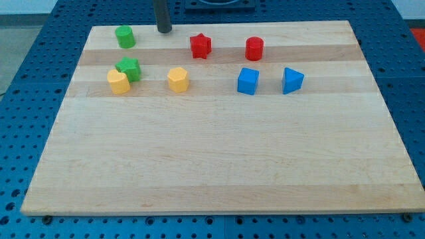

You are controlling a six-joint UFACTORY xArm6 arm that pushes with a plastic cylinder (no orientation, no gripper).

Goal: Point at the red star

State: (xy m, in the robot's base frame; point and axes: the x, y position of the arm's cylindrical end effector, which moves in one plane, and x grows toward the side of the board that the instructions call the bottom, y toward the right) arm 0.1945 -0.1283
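Note:
The red star [200, 46] lies near the view's top, a little left of centre, on the wooden board [219, 159]. My tip [163, 30] rests on the board near its top edge, up and to the left of the red star, with a clear gap between them. A green cylinder [125, 36] stands to the left of my tip.
A red cylinder [254, 48] stands right of the star. Below are a green star [129, 68] touching a yellow block [119, 81], a yellow hexagon-like block [178, 79], a blue cube [248, 81] and a blue triangular block [291, 79].

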